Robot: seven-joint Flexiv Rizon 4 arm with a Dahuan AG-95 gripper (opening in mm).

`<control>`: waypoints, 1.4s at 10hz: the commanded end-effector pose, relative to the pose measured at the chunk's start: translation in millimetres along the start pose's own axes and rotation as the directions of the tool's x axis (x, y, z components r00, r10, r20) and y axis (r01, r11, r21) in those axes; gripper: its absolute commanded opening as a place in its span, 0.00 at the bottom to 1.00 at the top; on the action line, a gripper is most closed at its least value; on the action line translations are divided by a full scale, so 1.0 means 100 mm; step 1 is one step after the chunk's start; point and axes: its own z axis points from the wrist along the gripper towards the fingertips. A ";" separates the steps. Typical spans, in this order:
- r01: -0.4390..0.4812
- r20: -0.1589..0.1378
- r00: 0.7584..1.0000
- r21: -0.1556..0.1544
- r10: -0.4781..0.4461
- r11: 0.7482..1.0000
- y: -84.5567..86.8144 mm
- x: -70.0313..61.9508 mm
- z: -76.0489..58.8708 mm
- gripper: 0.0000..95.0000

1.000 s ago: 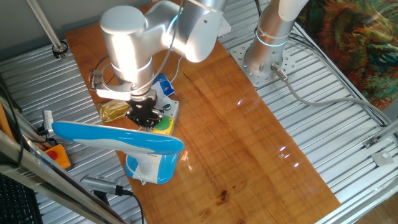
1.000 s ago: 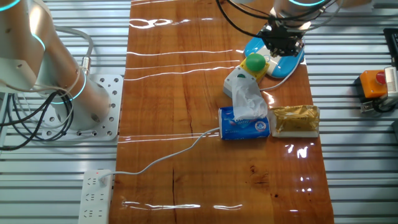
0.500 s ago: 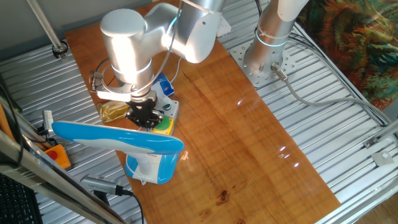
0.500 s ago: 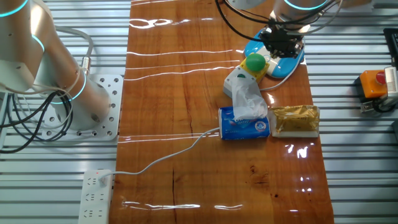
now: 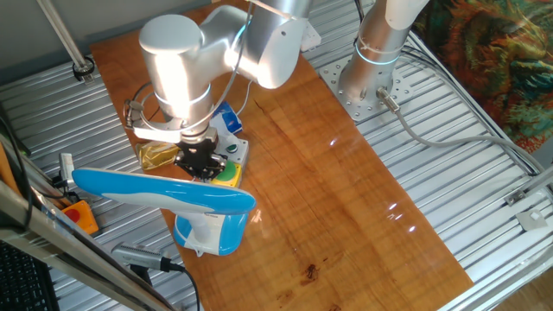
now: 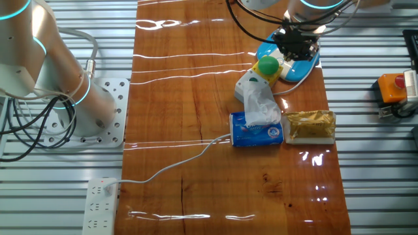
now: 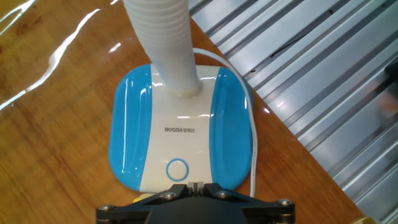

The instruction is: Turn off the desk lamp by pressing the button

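Observation:
The desk lamp has a long blue head (image 5: 164, 192), a white neck (image 7: 160, 43) and a blue-and-white base (image 7: 134, 137), which stands at the table's edge (image 6: 307, 65). The green button (image 6: 268, 65) with a yellow surround tops a small white box next to the lamp base. In one fixed view it is mostly hidden under my hand, with only part of the green and its yellow edge (image 5: 229, 175) showing. My gripper (image 7: 196, 185) hangs low over the near edge of the lamp base, just beside the button (image 6: 297, 44). Its fingertips touch each other and hold nothing.
A blue tissue pack (image 6: 257, 129) and a gold packet (image 6: 310, 125) lie in front of the button box. An orange box with a red button (image 6: 392, 88) sits off the table on the metal slats. A power strip (image 6: 101, 202) with a white cable lies near the arm's base.

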 end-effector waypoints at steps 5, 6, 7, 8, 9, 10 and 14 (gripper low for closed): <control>0.039 -0.021 0.999 -0.007 -0.039 0.999 0.00 0.00 0.00 0.00; 0.026 -0.026 0.999 -0.003 -0.026 1.000 0.00 0.00 0.00 0.00; 0.023 -0.031 0.999 -0.002 -0.023 1.000 0.00 0.00 0.00 0.00; 0.048 -0.034 0.998 -0.006 -0.048 0.999 0.00 0.00 0.00 0.00; 0.054 -0.027 0.998 -0.010 -0.054 0.999 0.00 0.00 0.00 0.00; 0.050 -0.027 0.998 -0.011 -0.050 0.999 0.00 0.00 0.00 0.00; 0.060 -0.041 0.997 -0.016 -0.060 0.998 0.03 -0.04 0.06 0.00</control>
